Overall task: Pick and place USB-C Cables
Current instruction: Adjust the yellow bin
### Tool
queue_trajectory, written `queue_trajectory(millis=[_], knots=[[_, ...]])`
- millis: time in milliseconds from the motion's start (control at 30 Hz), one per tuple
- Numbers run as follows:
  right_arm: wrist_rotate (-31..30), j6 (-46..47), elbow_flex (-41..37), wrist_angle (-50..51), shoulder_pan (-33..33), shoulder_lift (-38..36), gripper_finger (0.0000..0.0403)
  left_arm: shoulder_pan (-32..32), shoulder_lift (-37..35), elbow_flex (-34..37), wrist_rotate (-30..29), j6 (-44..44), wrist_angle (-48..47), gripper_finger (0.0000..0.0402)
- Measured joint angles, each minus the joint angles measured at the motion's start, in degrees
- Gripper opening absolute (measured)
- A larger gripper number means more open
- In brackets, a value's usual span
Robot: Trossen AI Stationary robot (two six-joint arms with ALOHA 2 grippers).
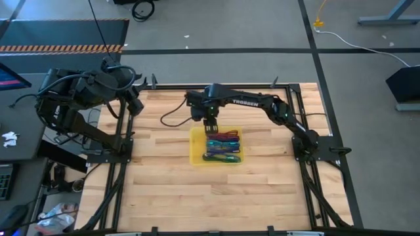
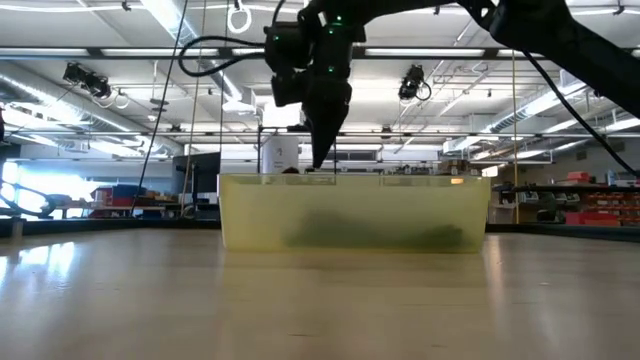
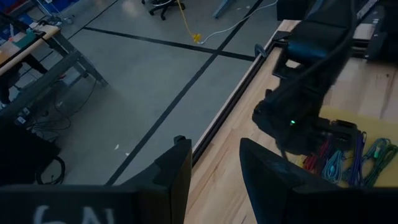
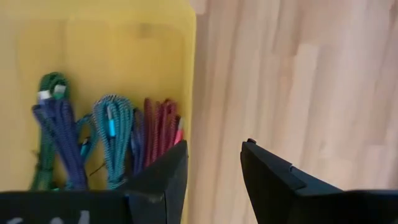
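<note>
Several USB-C cables lie bundled in a yellow bin at the table's middle. In the right wrist view a teal bundle, a maroon-red one, a purple one and a green one rest on the bin's floor. My right gripper hangs open over the bin's far rim, fingers pointing down and holding nothing; the low view shows the right gripper just above the bin's wall. My left gripper waits open at the table's far left corner.
Bare wooden table surface lies all around the bin. A black cable loops in the air left of the right arm's wrist. Black frame rails run along the table's edges. Beyond the table is grey floor.
</note>
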State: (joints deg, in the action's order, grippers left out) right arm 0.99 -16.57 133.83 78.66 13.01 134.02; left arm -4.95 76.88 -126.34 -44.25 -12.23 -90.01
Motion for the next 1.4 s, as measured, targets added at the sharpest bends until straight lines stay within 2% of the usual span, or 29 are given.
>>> queue_trajectory(millis=[133, 800, 967, 1200, 1400], knots=[[3.34, 0.53, -1.80, 1.04, 0.62, -0.02, 0.0154, 0.00, 0.00, 0.00, 0.00, 0.00, -0.01, 0.0142], [3.59, -0.84, -15.04, -7.20, 0.34, -0.04, 0.0148, 0.00, 0.00, 0.00, 0.00, -0.02, -0.01, 0.0142], [3.59, -0.67, -17.30, -9.14, 0.34, -0.04, 0.0111, 0.00, 0.00, 0.00, 0.00, -0.04, -0.01, 0.0142], [3.61, -1.23, -18.53, -11.14, 0.38, -0.04, 0.0016, 0.00, 0.00, 0.00, 0.00, -0.04, -0.01, 0.0142], [2.72, -1.63, -18.51, -14.34, 0.36, -0.04, 0.0010, 0.00, 0.00, 0.00, 0.00, -0.15, -0.01, 0.0142]])
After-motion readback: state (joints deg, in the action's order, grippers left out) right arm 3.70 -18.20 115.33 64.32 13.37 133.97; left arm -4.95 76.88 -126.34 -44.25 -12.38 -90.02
